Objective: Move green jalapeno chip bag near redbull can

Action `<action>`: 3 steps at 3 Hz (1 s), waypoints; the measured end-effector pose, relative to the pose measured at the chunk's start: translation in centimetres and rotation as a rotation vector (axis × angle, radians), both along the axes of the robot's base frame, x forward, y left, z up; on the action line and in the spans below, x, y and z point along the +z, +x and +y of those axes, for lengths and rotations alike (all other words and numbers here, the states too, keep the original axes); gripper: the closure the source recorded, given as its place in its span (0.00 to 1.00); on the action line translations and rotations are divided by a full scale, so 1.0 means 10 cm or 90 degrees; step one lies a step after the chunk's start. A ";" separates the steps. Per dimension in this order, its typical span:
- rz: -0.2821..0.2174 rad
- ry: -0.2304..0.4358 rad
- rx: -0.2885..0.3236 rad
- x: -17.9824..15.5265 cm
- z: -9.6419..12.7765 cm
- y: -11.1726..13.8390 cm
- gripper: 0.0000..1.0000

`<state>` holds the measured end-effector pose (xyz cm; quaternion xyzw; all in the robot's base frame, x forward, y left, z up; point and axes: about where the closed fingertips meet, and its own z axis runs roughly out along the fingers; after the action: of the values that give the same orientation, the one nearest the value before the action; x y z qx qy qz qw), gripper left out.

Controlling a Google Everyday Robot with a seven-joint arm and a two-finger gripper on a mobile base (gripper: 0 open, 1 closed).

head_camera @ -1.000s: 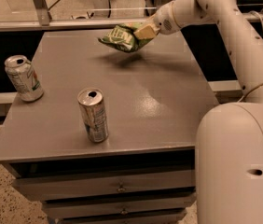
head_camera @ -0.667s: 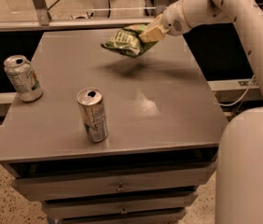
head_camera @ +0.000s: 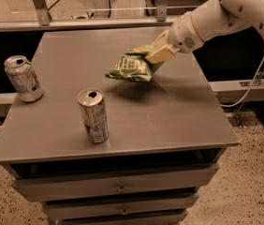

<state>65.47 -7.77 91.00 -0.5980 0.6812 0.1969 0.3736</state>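
The green jalapeno chip bag hangs in the air above the middle of the grey table, casting a shadow below it. My gripper is shut on the bag's right end, reaching in from the upper right. The redbull can, slim and silver with a pull-tab top, stands upright near the table's front, left of and below the bag.
A wider silver-white can with green and red marks stands at the table's left edge. Drawers sit under the tabletop. A rail and glass barrier run behind the table. A cable hangs at the right.
My gripper has carried the bag from the table's far edge toward the front, closer to the redbull can. The cans have not moved.
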 end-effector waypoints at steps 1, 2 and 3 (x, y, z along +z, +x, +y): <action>-0.002 -0.021 0.012 -0.04 -0.02 -0.25 1.00; 0.002 -0.017 0.016 -0.06 -0.02 -0.44 1.00; 0.016 0.005 0.012 -0.06 0.01 -0.60 1.00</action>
<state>59.48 -7.67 90.36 -0.6005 0.6794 0.2106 0.3653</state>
